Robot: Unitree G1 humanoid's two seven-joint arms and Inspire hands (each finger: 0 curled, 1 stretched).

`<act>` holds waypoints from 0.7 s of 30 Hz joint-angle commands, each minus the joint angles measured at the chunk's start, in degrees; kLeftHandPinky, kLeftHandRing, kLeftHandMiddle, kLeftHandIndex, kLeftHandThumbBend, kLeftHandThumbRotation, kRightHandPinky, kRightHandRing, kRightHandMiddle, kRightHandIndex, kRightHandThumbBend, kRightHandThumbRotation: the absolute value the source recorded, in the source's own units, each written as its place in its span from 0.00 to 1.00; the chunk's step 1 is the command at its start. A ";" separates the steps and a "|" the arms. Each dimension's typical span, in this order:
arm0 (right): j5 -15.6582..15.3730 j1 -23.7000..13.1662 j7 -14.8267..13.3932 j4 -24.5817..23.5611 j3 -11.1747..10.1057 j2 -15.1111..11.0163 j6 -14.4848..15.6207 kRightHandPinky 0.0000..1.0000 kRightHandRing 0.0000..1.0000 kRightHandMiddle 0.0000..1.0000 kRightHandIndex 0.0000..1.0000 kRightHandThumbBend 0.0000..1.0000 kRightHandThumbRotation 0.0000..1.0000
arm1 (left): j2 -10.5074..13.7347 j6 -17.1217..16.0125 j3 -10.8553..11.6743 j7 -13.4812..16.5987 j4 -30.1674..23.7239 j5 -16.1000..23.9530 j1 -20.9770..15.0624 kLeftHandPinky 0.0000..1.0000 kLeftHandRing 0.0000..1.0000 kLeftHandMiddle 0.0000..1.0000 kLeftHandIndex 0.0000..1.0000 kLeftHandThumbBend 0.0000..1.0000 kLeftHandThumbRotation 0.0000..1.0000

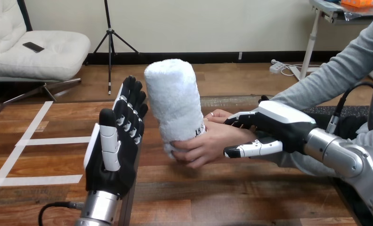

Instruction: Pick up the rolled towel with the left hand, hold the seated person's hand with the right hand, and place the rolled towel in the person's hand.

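Table (198, 197): towel (173, 99) beside L robot hand (111, 160)

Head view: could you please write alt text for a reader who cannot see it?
The person's hand grips an upright rolled white towel. The robot's right hand is open over the person's wrist; its left hand stands open beside the towel, apart.

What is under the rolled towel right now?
The person's hand wraps the lower end of the rolled towel. Its fingers cover the towel's base, so whether it rests on the table cannot be seen.
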 commanded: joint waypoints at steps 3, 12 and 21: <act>2.16 -0.12 -1.64 -2.72 -3.46 -0.48 -0.02 0.70 0.83 0.85 0.86 1.00 0.93 | 1.00 -0.62 -0.19 -0.37 -3.81 -0.12 -0.10 1.00 1.00 1.00 0.98 0.95 0.99; 4.68 2.55 -4.25 -4.14 -5.79 0.00 -1.79 0.71 0.84 0.86 0.87 1.00 0.95 | 1.77 -0.05 -0.26 -1.76 -5.83 -1.40 1.97 1.00 1.00 1.00 0.98 0.94 0.98; 9.37 7.36 -5.33 -9.87 -9.54 1.09 -1.69 0.72 0.85 0.88 0.90 1.00 0.99 | 2.62 -0.27 -0.46 -3.19 -8.48 -2.12 4.71 0.99 1.00 1.00 0.98 0.95 0.97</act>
